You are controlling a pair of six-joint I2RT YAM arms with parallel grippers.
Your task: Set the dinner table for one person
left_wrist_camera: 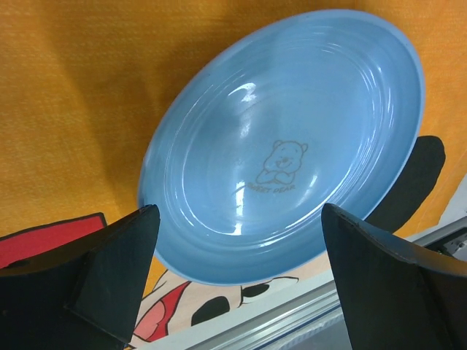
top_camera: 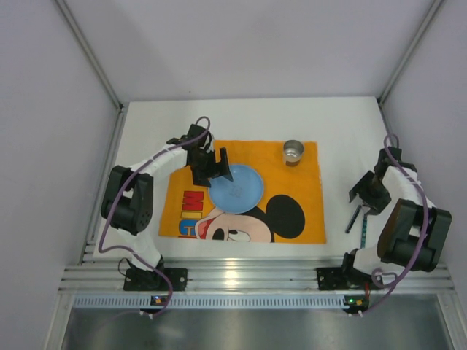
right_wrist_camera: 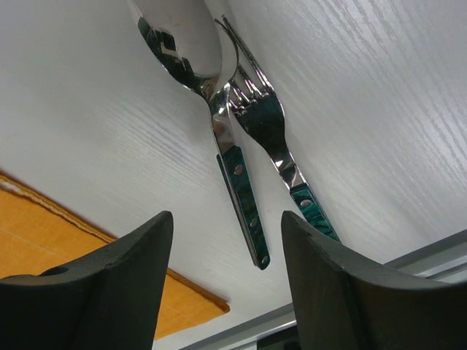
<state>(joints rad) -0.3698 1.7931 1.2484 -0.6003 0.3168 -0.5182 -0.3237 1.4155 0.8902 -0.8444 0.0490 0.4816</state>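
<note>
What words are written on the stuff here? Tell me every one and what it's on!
"SWEET BEAR": under the little bear drawn inside the blue plate.
"MI...": big sideways letters on the orange placemat, by its left edge; the rest is too blurred to read.
Metal cup, spoon, fork: no writing shows.

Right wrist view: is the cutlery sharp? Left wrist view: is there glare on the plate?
Right wrist view: spoon and fork sharp, with mirror-like reflections; right gripper fingers dark, showing little detail. Left wrist view: mild highlights on the blue plate, no heavy glare.
</note>
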